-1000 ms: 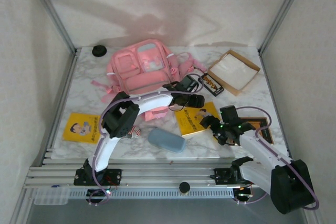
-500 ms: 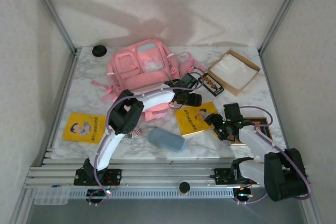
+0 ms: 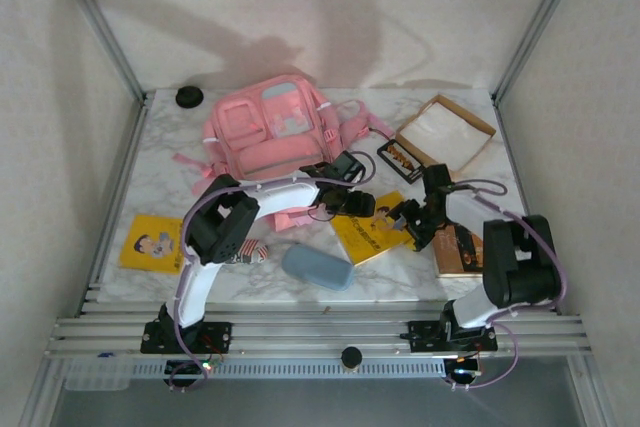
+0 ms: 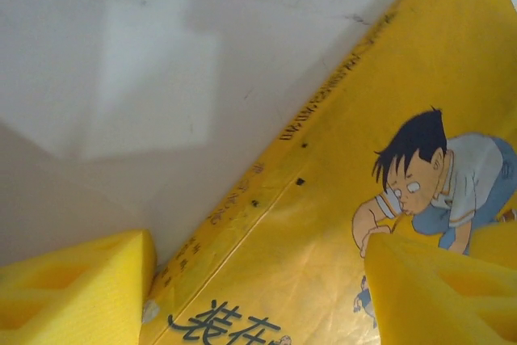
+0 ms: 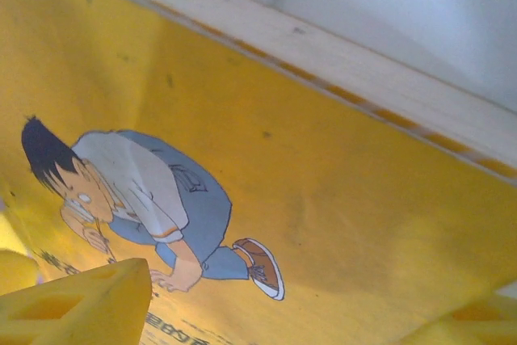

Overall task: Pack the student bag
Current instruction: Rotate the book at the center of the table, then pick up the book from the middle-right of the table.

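— Where does the student bag (image 3: 268,137) sit?

— Flat on the far part of the marble tabletop (image 3: 160,175), left of centre. Its front pockets face up and its pink straps trail off to the right.

— And the two arms?

— Both reach in to the yellow book (image 3: 372,231) lying mid-table, just near and right of the bag. The left end effector (image 3: 357,205) is at the book's far left corner. The right end effector (image 3: 408,219) is at its right edge.

— Fingers together or apart?

— Apart on both. In the left wrist view the yellow fingers (image 4: 73,288) stand wide. One is over the marble beside the spine, the other over the cover next to the cartoon boy. In the right wrist view the fingers (image 5: 81,305) are spread over the same cover, one below the boy's hand. Whether any finger touches the book, I cannot tell.

— What else lies around?

— A blue-grey oval case (image 3: 316,267) sits just near and left of the book. A second yellow book (image 3: 150,244) lies at the near left, well apart. A shallow cardboard box (image 3: 447,134) is in the far right corner.
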